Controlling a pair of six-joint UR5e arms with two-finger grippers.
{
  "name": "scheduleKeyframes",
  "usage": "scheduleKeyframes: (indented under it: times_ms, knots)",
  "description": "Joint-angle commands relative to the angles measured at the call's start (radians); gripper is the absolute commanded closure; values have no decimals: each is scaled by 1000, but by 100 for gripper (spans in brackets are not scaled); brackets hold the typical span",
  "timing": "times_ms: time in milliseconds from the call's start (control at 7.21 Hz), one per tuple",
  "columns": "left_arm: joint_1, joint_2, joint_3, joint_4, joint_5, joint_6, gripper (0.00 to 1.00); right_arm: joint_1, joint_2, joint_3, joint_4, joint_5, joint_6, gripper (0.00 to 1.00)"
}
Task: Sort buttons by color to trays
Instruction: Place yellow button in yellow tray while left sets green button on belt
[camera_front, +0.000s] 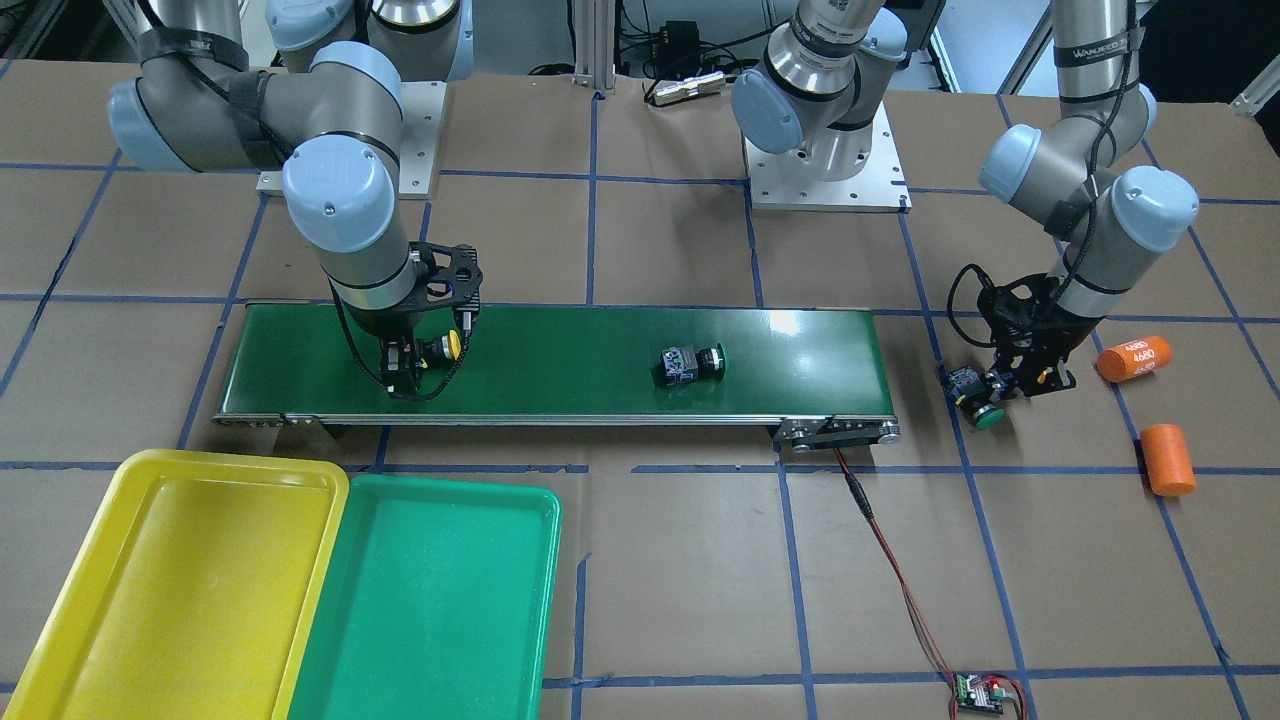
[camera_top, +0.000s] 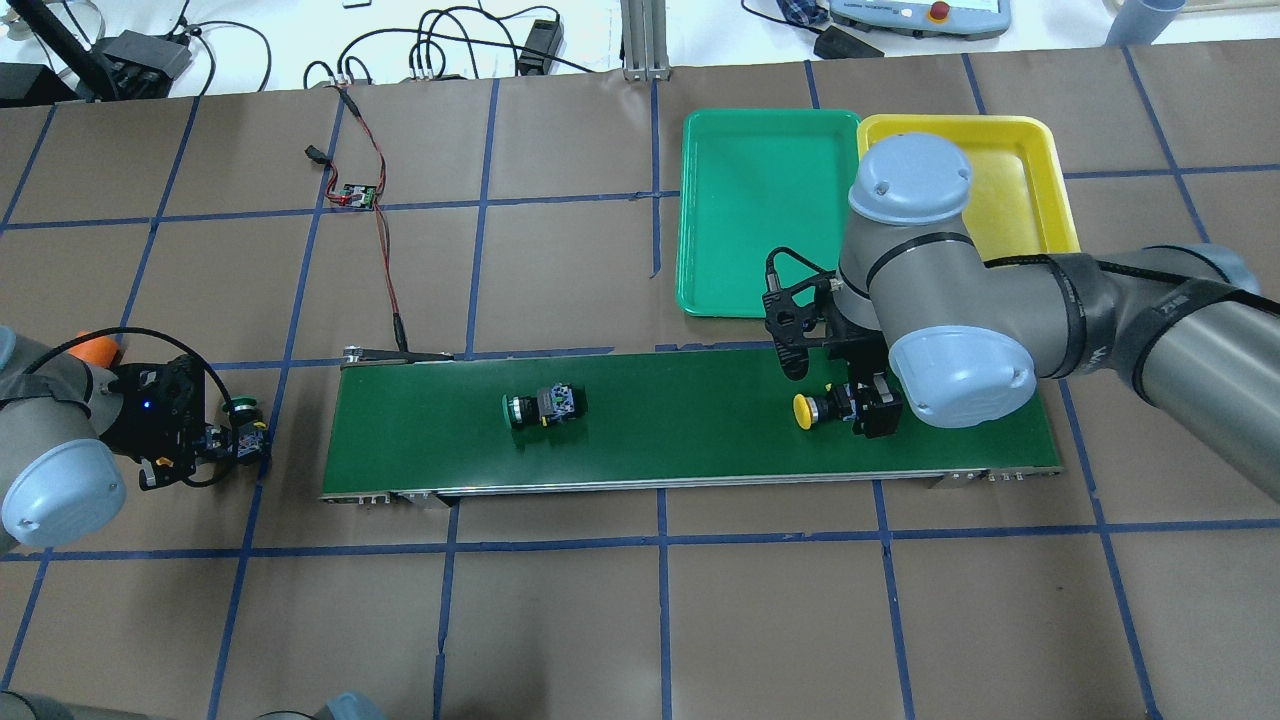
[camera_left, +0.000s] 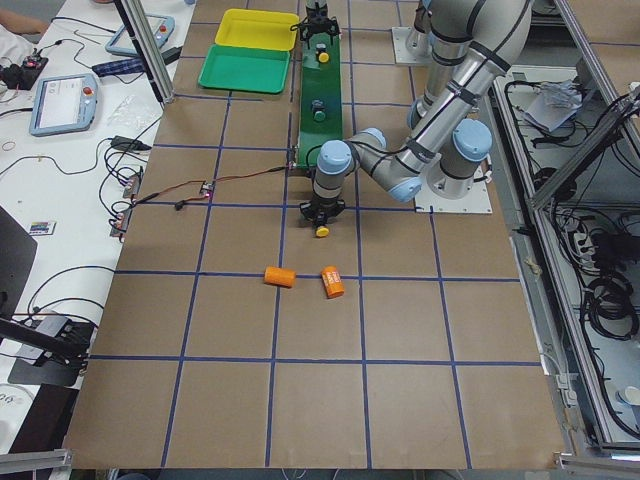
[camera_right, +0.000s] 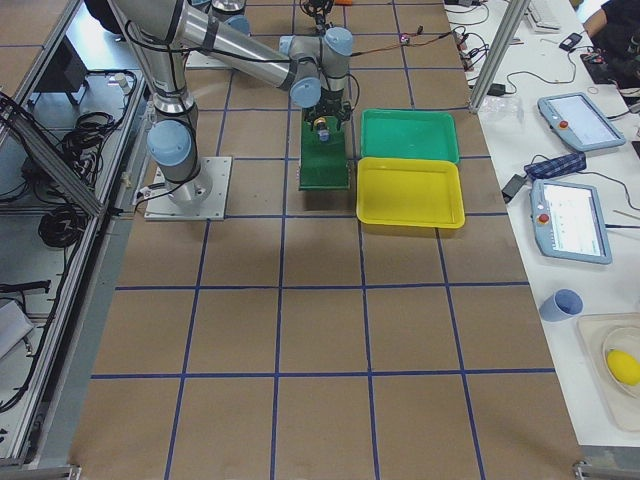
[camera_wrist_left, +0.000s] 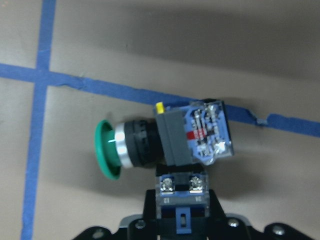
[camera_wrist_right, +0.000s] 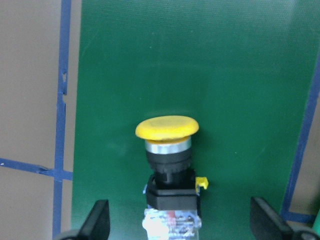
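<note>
Yellow-capped button (camera_wrist_right: 169, 150) lies on the conveyor belt (camera_wrist_right: 200, 60) between the wide-apart fingers (camera_wrist_right: 100, 222) of the right pincer (camera_wrist_right: 181, 217), its long axis pointing straight away from the wrist, cap foremost. Off the belt's far end, the left pincer (camera_wrist_left: 182, 200) looks clamped on the switch block of a yellow-capped button (camera_wrist_left: 150, 147).

Glossy plastic trays (camera_front: 430, 600); shiny, fine-textured belt (camera_front: 580, 360); matt paper table cover (camera_front: 700, 560); green button (camera_wrist_left: 165, 145) with metal collar (camera_wrist_left: 121, 146)

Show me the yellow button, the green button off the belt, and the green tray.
yellow button (camera_wrist_right: 167, 128): right wrist view, on its cap.
green button off the belt (camera_wrist_left: 106, 150): left wrist view, on its cap.
green tray (camera_front: 430, 600): front-facing view, on its bare floor.
</note>
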Motion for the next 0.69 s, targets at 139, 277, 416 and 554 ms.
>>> scheduleKeyframes:
  times_ms: [139, 277, 416, 554]
  knots:
    - [-26, 133, 43, -127, -10, -59, 100, -8, 10, -2, -21, -17, 5, 19]
    - [-96, 193, 46, -180, -23, -129, 100, -6, 7, 2, -8, -52, 2, 28]
    - [-207, 238, 47, -219, -23, -204, 100, -5, 4, 7, -1, -123, 5, 38]
    - [-334, 253, 40, -221, -23, -223, 100, -5, 6, 6, 40, -180, 6, 48]
